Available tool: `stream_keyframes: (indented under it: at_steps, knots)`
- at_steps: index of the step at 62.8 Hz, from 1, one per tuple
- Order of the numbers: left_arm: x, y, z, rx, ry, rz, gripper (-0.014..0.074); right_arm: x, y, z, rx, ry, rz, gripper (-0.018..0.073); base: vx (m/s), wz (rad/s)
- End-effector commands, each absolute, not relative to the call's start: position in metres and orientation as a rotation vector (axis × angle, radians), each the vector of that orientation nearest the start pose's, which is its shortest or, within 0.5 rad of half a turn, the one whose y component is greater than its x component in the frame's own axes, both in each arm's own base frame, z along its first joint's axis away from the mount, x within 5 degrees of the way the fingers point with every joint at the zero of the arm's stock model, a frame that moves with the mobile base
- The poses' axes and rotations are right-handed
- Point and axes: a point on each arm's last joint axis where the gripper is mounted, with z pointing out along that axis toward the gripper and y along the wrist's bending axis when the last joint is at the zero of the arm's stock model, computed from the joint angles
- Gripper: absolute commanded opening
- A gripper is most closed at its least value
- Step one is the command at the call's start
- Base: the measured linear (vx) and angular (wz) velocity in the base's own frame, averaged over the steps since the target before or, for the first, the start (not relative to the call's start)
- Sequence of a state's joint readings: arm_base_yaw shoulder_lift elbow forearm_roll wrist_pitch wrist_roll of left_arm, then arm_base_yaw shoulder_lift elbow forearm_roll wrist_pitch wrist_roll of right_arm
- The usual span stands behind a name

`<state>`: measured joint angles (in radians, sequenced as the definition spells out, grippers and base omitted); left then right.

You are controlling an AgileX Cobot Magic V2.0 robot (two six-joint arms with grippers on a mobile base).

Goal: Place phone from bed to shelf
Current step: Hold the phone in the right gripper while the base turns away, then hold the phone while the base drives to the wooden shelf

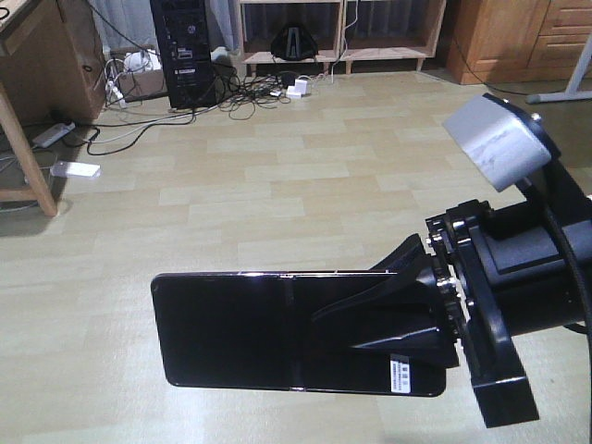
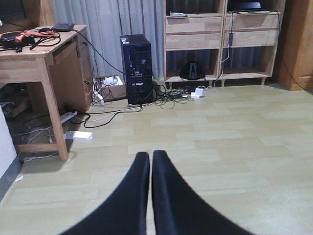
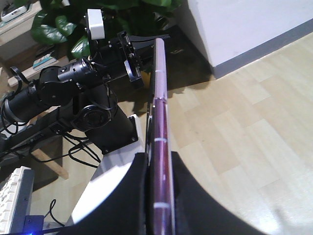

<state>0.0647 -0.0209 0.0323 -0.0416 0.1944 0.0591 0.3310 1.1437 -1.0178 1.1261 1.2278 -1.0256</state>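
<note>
The phone (image 1: 231, 328), glossy black with a middle crease and a white barcode sticker at its right end, hangs flat above the wooden floor. My right gripper (image 1: 356, 319) is shut on its right end. The right wrist view shows the phone edge-on (image 3: 160, 98), its pinkish edge pinched between the black fingers (image 3: 188, 196). My left gripper (image 2: 149, 156) is shut, with nothing between its fingers. The light wood shelf (image 1: 338, 51) stands against the far wall across the floor, and it appears again in the left wrist view as the shelf (image 2: 195, 41). The bed is out of view.
A black computer tower (image 1: 185, 51) with tangled cables and a power strip (image 1: 55, 134) stands left of the shelf. A wooden desk (image 2: 39, 54) is at the left, a wooden dresser (image 1: 518, 37) at the far right. My left arm (image 3: 73, 83) and a leafy plant (image 3: 73, 19) show beyond the phone.
</note>
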Motion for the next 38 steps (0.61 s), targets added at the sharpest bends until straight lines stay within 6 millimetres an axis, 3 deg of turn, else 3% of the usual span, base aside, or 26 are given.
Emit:
stream_keyframes:
  at_steps: [1, 38]
  knots:
    - [0.0559, 0.0029, 0.1903, -0.039, 1.617, 0.049, 0.0001, 0.1516, 0.1387, 0.3884, -1.193, 1.798, 1.296, -0.0002, 0.38, 0.01]
    - [0.0559, 0.0029, 0.1903, -0.039, 1.617, 0.049, 0.0001, 0.1516, 0.1387, 0.3884, -1.193, 1.798, 1.296, -0.0002, 0.39, -0.1]
